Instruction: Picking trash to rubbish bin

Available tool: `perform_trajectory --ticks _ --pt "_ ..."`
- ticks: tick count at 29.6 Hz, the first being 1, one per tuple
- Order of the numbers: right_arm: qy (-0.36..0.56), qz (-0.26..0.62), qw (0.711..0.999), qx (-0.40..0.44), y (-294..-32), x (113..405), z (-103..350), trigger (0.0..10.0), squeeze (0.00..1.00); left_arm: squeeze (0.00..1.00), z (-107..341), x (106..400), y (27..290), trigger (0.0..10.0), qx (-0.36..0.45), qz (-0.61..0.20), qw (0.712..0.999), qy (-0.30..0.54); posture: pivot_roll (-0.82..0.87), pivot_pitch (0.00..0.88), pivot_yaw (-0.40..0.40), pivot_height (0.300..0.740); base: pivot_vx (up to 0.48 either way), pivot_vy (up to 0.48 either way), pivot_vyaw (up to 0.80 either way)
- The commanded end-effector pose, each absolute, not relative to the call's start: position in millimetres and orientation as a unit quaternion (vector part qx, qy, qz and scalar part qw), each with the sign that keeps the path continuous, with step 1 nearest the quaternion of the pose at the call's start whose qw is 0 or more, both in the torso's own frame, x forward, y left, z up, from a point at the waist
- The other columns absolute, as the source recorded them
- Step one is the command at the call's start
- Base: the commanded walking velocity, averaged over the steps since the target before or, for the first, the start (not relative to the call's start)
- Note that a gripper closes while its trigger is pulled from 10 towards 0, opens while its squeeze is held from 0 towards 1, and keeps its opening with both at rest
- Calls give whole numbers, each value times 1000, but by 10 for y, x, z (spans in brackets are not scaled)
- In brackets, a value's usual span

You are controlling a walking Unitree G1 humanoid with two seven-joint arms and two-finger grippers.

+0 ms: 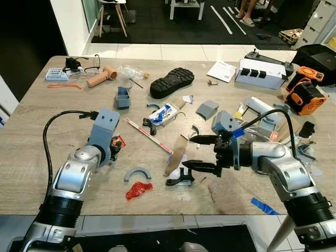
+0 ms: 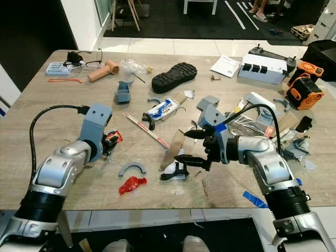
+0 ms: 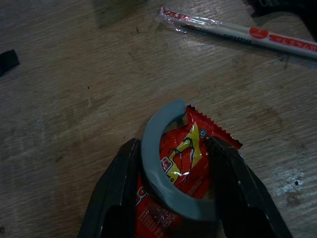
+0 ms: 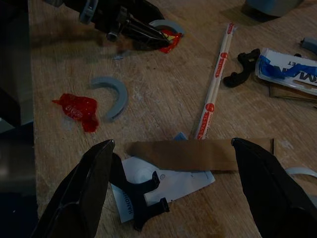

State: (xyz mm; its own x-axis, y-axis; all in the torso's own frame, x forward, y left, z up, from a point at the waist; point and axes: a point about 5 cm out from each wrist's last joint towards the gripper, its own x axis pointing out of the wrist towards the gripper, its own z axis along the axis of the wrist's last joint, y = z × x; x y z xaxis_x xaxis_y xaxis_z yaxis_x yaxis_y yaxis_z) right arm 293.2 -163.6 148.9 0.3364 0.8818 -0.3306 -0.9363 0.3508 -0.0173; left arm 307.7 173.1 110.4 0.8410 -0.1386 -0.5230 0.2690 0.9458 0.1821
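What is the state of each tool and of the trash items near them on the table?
Left tool: fingers on either side of the red snack wrapper, closing on it.
Red snack wrapper: flat on the table, a grey half-ring lying on it.
Right tool: open wide, beside the brown cardboard strip.
Brown cardboard strip: flat, not held.
Crumpled red wrapper: loose on the table.
Wrapped chopsticks: sealed, untouched.
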Motion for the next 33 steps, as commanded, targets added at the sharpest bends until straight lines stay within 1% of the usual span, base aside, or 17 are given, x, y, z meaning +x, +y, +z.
perform_trajectory --ticks 1,2,12,19,21,22,23,24,25,27,28,29,30,31,32,33 --pt "144 566 805 -107 -1628 2901 1468 10000 0 0 1001 3043 1770 5843 143 -111 941 286 -51 0 -7 740 0 0 0" --pt "144 566 804 -107 -1628 2899 1466 10000 0 0 989 3036 1764 0 145 -116 940 287 -50 0 -6 740 0 0 0" --pt "145 566 805 -106 -1628 2895 1463 10000 0 0 948 3017 1755 0 141 -125 938 291 -52 0 -6 740 0 0 0" --pt "144 564 806 -107 -1634 2899 1467 10000 0 0 976 3033 1752 0 131 -126 942 282 -52 0 -8 740 0 0 0" --pt "142 564 806 -106 -1635 2901 1471 10000 0 0 1084 3081 1688 0 102 -145 954 244 -52 0 -10 740 0 0 0" --pt "142 564 806 -106 -1635 2901 1471 10000 0 0 1084 3081 1688 0 102 -145 954 244 -52 0 -10 740 0 0 0" --pt "139 567 805 -101 -1630 2896 1484 10000 0 0 1190 3115 1625 0 67 -159 962 210 -52 0 -10 740 0 0 0" --pt "139 567 805 -101 -1630 2896 1484 10000 0 0 1190 3115 1625 0 67 -159 962 210 -52 0 -10 740 0 0 0" --pt "132 571 805 -95 -1621 2891 1507 10000 0 0 1311 3148 1566 0 32 -174 970 165 -52 0 -10 740 0 0 0" --pt "122 572 806 -87 -1609 2890 1540 10000 0 0 1447 3179 1522 0 -8 -183 977 107 -57 0 -10 740 0 0 0" --pt "114 569 810 -83 -1598 2901 1558 10000 0 0 1510 3190 1513 1647 -38 -183 979 77 -58 0 -11 740 0 0 0" --pt "109 567 812 -80 -1591 2909 1569 10000 0 0 1546 3196 1512 1647 -58 -182 980 60 -58 0 -11 740 0 0 0" --pt "99 563 818 -72 -1573 2926 1588 10000 0 0 1615 3202 1511 2471 -102 -184 977 33 -58 0 -11 740 0 0 0" --pt "92 560 821 -67 -1561 2936 1600 10000 0 0 1658 3204 1513 2471 -130 -185 974 16 -58 0 -11 740 0 0 0" --pt "76 550 830 -49 -1525 2970 1626 10000 0 0 1738 3200 1500 5569 -180 -193 964 -15 -56 0 -18 740 0 0 0" --pt "67 545 835 -39 -1507 2989 1638 10000 0 0 1773 3197 1491 5569 -200 -198 959 -29 -56 0 -18 740 0 0 0"
